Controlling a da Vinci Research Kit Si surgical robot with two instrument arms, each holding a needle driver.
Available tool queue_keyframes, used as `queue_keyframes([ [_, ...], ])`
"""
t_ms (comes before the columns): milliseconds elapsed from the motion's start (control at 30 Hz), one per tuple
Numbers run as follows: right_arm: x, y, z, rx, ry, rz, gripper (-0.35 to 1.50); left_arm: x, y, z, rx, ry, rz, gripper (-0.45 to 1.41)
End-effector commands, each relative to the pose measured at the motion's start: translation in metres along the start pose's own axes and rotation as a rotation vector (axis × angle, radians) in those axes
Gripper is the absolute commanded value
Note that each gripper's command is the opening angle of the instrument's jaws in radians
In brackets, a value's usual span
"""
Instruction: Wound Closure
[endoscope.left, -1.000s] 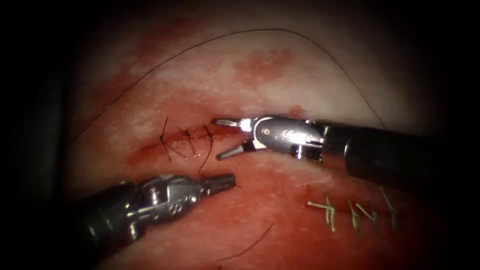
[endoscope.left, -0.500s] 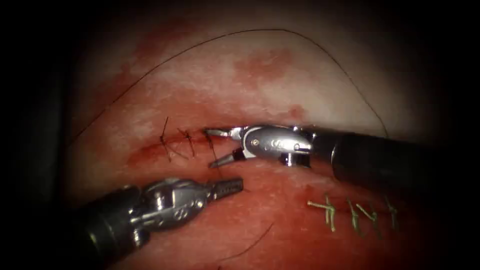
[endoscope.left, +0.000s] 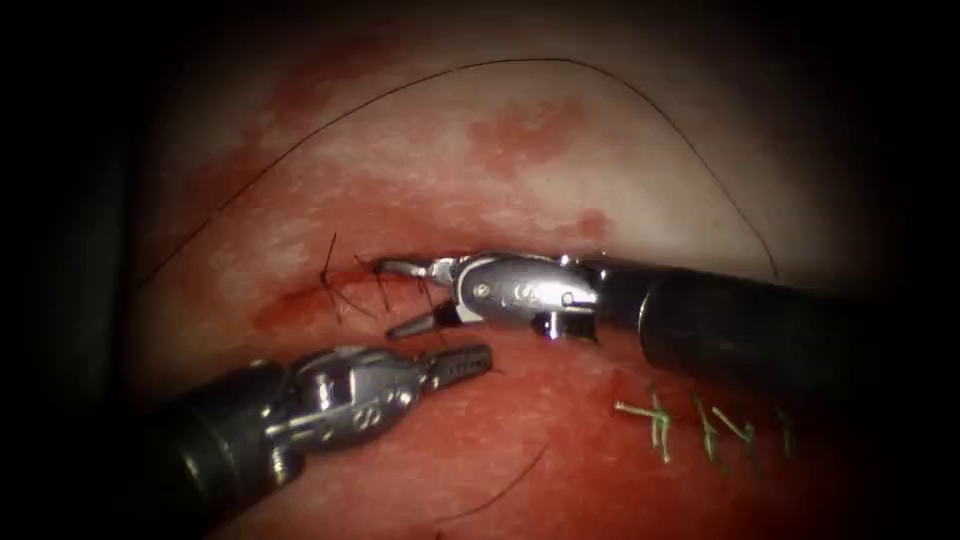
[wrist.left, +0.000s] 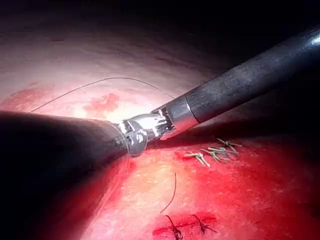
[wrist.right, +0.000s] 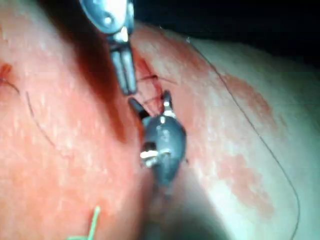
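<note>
Right pincer (endoscope.left: 395, 297) sits over the cut (endoscope.left: 300, 296) in the tissue (endoscope.left: 560, 170), jaws spread apart, holding nothing. Upper jaw lies along the cut line, lower jaw angles down below it, and the dark stitches (endoscope.left: 340, 290) fall between and just left of the tips. Over the last second it has slid left along the cut, from right of the stitches to on top of them.

Left pincer (endoscope.left: 478, 358) is just below the cut, jaws pressed together. A dark thread (endoscope.left: 428, 300) runs from the stitches down to its tip, and it looks clamped on that thread (contact point is tiny, so not certain). It has crept slightly right.

Needle: can't make it out in these views.

Long thread (endoscope.left: 560, 62) arcs across the upper tissue, its right end running down to the right tool's shaft. A loose short thread end (endoscope.left: 505, 487) lies on the tissue below the left tool. Green stitches (endoscope.left: 700, 425) sit to the lower right, under the right shaft. Red fluid (endoscope.left: 530, 125) stains patches around the cut and above it.

Right wrist view: right pincer (wrist.right: 150, 102) spread over the stitches, left pincer (wrist.right: 125, 80) closed, tip just beside it
</note>
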Motion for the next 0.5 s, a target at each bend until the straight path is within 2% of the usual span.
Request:
queue_keyframes([
  [33, -0.0005, 0.0001, 0.0008, 0.001, 0.002, -0.003, 1.4, 0.0, -0.0002, 0.0008, 0.004, 0.003, 0.0, -0.45],
  [500, 0.0001, -0.0003, 0.0019, -0.004, 0.019, -0.004, 1.4, 0.0004, -0.0003, 0.0014, 0.008, -0.001, -0.004, -0.45],
])
